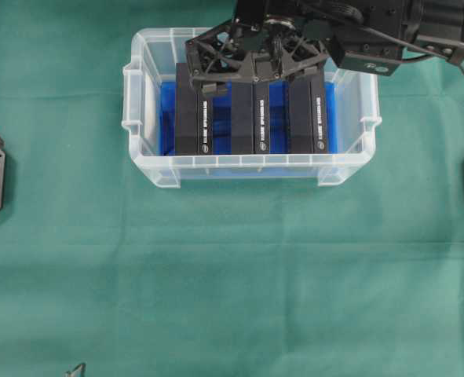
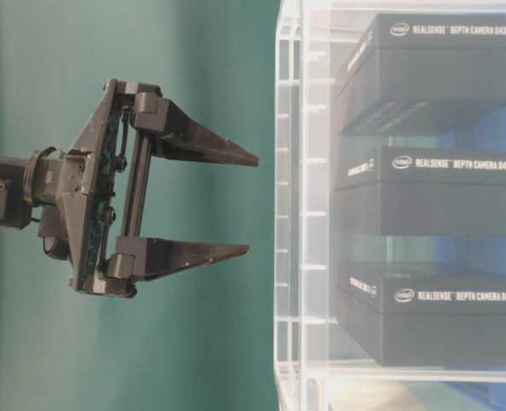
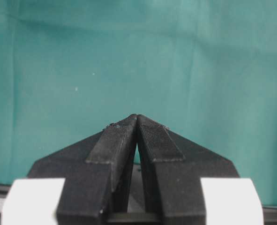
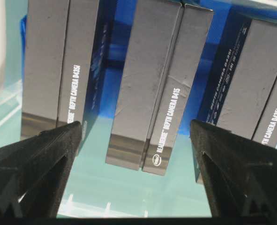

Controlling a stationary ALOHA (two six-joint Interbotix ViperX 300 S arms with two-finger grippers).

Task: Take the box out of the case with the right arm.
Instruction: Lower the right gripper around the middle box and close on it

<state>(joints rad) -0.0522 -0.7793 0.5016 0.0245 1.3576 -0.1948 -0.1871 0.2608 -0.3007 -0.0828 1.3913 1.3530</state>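
Green cloth surface [image 1: 232, 275] bare in the foreground of the overhead view. Beyond it, the case [image 1: 251, 167], clear plastic with blue lining, holds 3 black boxes standing on edge side by side: left box [image 1: 192, 118], middle box [image 1: 251, 118], right box [image 1: 308, 118]. Right gripper [image 1: 255, 67] hangs over the far end of the case, fingers [image 4: 40, 164] spread wide, grasping nothing, straddling the middle box in the right wrist view. Left gripper [image 3: 137, 119] well apart from the case, over bare cloth, fingers [image 3: 112, 140] clenched together, tips touching, nothing between them.
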